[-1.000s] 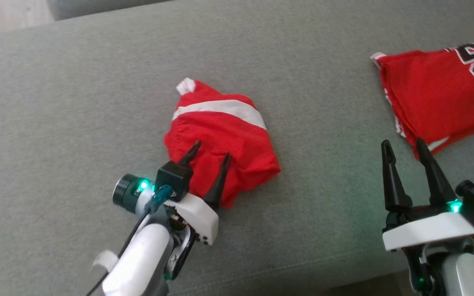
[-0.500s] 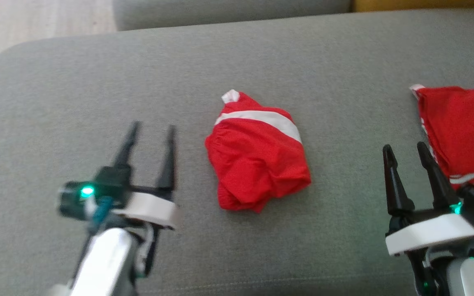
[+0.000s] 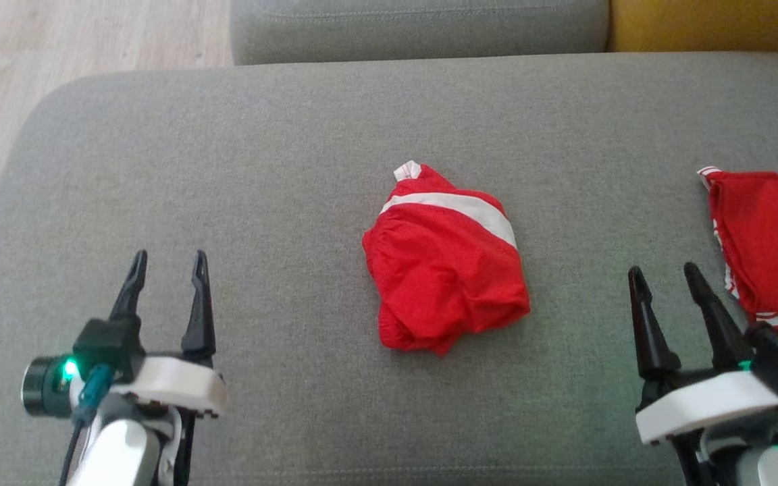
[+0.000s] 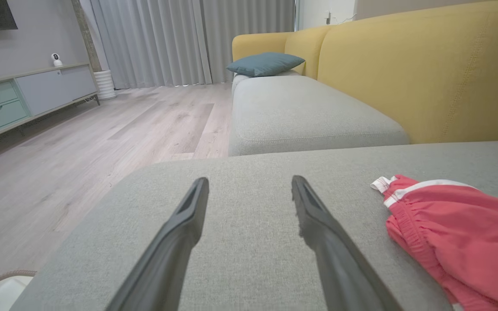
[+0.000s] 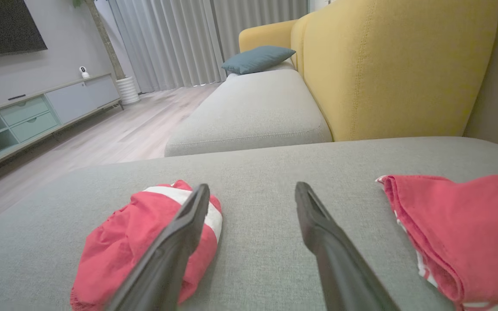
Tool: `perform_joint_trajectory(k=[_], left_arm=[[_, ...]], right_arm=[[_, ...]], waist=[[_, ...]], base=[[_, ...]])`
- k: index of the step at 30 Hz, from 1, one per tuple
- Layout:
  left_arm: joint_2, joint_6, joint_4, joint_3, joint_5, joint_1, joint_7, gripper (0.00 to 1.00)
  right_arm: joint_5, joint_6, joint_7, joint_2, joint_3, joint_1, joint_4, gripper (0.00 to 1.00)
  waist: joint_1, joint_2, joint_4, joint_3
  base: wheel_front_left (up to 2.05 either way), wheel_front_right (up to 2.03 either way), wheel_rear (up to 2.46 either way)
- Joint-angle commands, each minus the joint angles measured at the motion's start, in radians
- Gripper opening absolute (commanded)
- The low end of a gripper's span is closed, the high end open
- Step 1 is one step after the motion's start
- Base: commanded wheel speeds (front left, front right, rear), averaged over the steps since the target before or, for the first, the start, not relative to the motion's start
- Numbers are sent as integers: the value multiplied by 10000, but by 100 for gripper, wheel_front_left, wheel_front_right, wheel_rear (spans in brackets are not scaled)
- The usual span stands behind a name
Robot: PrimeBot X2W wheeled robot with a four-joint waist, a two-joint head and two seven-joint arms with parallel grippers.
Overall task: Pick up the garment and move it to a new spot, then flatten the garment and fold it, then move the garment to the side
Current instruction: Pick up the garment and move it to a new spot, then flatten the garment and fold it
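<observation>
While both arms hover low over the grey sofa cushion [image 3: 261, 169], the red garment [image 3: 446, 277] lies crumpled in a small heap near the cushion's middle, with a white band across its far side and a white tab at its far edge. The left gripper [image 3: 169, 258] sits well apart from it on the robot's left, fingers spread and empty. The right gripper [image 3: 663, 272] is likewise spread wide with nothing between its fingers, near a second red garment [image 3: 767, 250] with white trim at the cushion's right edge. Beyond the cushion are a yellow backrest [image 4: 426, 73], a teal pillow [image 4: 265, 63] and pale wood floor [image 4: 102, 129]
</observation>
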Motion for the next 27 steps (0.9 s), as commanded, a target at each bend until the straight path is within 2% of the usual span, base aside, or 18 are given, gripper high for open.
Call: perform_joint_trajectory(k=[1,27], left_arm=[[292,-56,-323,375,-39,-254,-109,100],[447,17,-664,-80,-11,259,103,100]], right_arm=[[-58,65,36,-49,211,-79,-351,100],[-36,65,144,-49,147,121,-436,100]], waist=[[0,-1,-13,-49],[0,-1,-89,-202]], base=[[0,0,0],[0,0,0]])
